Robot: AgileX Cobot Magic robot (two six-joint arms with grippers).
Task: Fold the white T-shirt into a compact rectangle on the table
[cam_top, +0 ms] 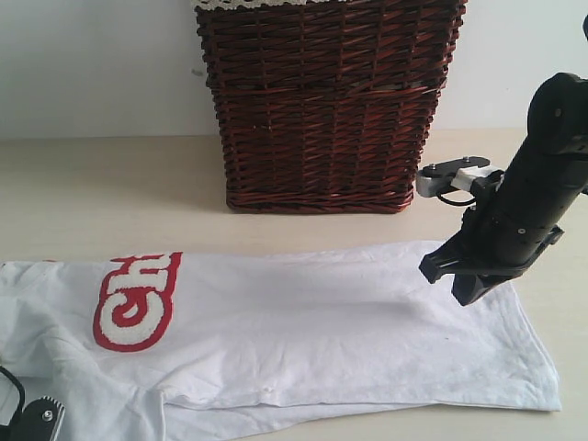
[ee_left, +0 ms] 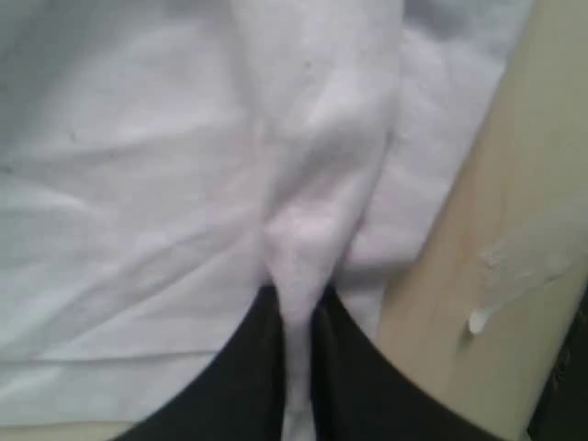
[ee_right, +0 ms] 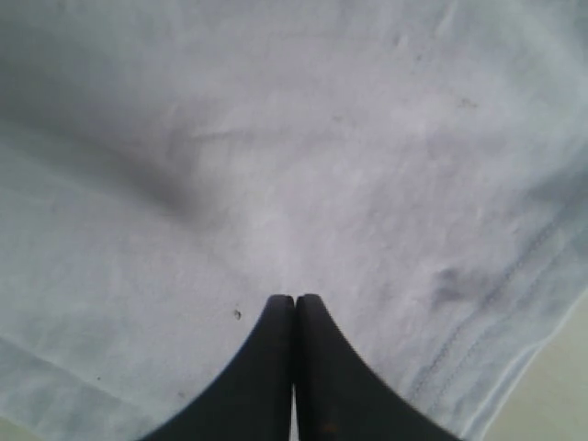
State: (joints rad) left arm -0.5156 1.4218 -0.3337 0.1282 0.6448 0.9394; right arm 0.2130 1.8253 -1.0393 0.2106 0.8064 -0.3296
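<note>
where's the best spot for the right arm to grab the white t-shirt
Pinch the white T-shirt at its hem corner near the right gripper, coming from the table beyond it: the cloth lies flat, so likely only that edge can be pinched.

**A robot lab set up as a laundry corner**

The place looks like a robotics lab rather than a lived-in home. A plain pale table (cam_top: 110, 184) stands against a blank white wall (cam_top: 92, 64), and a black robot arm (cam_top: 542, 175) reaches over it. The only household things are a dark wicker basket (cam_top: 322, 110) with a lace trim (cam_top: 230, 5) and a white T-shirt (cam_top: 322, 322) spread flat.
</note>
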